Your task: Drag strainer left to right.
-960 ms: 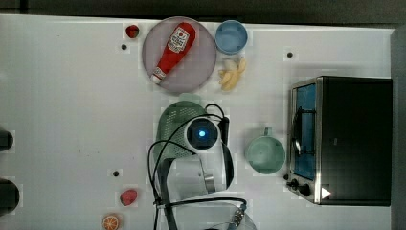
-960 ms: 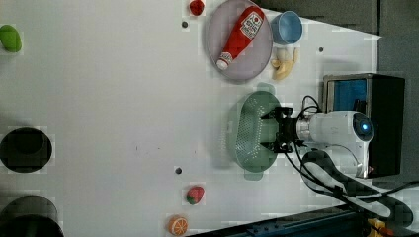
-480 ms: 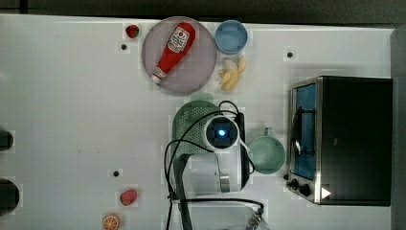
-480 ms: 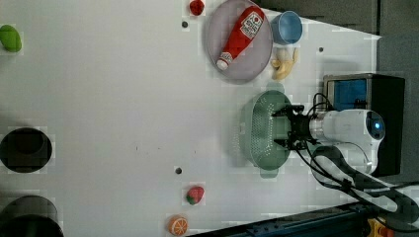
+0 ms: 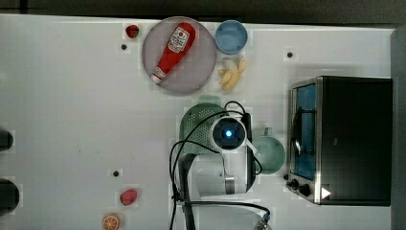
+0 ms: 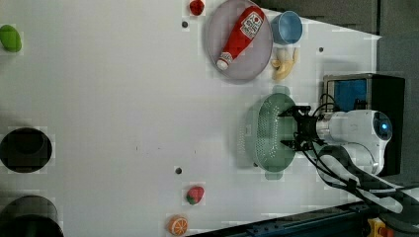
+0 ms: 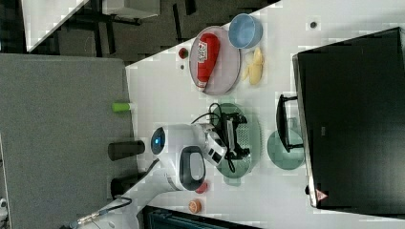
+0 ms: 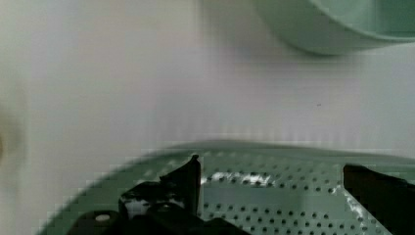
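Hovering over the strainer [image 6: 269, 136], the gripper [image 6: 288, 128] is standing wide open, holding nothing. The strainer is lying near the mug [image 5: 269, 153], beside the toaster oven [image 5: 342, 139].

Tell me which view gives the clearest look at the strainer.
The left view: the strainer shows nearly whole, holes and both end tabs visible, with the open gripper over its rim. In the top view the arm covers most of it; the right view shows it partly behind the gripper; the wrist view catches just part of its rim and dotted side.
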You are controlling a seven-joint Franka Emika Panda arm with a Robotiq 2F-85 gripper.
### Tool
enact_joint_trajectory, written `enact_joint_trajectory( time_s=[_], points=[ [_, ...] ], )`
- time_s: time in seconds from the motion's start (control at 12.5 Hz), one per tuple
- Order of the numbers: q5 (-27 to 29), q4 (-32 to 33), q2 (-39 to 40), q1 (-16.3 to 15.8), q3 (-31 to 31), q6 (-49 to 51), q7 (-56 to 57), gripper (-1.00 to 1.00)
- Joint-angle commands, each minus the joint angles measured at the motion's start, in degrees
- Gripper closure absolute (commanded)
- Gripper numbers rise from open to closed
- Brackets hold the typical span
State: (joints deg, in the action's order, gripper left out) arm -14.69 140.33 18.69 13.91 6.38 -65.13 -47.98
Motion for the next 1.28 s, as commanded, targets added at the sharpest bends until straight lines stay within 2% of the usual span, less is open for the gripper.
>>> enact_joint_trajectory(
  time_s=[0.08, 0.4, 0.56, 0.72, 0.8, 1.12, 1.28],
  points=[
    [0.6, -0.8, -6.4, 0.1, 2.4, 5.2, 10.2, -1.0],
    [1.9, -6.8, -17.7, 0.1, 4.0, 22.9, 22.8, -1.0],
    [8.2, -11.6, -23.5, 0.1, 4.1, 34.3, 29.7, -1.0],
    [17.2, -16.9, -28.8, 0.1, 3.6, 45.9, 39.2, -1.0],
    [18.9, -19.9, -31.1, 0.1, 3.1, 51.0, 43.2, -1.0],
    [16.1, -29.5, -35.6, 0.1, 2.8, 66.4, 45.7, -1.0],
    [16.5, -32.0, -35.6, 0.1, 2.3, 68.3, 46.2, -1.0]
  ],
)
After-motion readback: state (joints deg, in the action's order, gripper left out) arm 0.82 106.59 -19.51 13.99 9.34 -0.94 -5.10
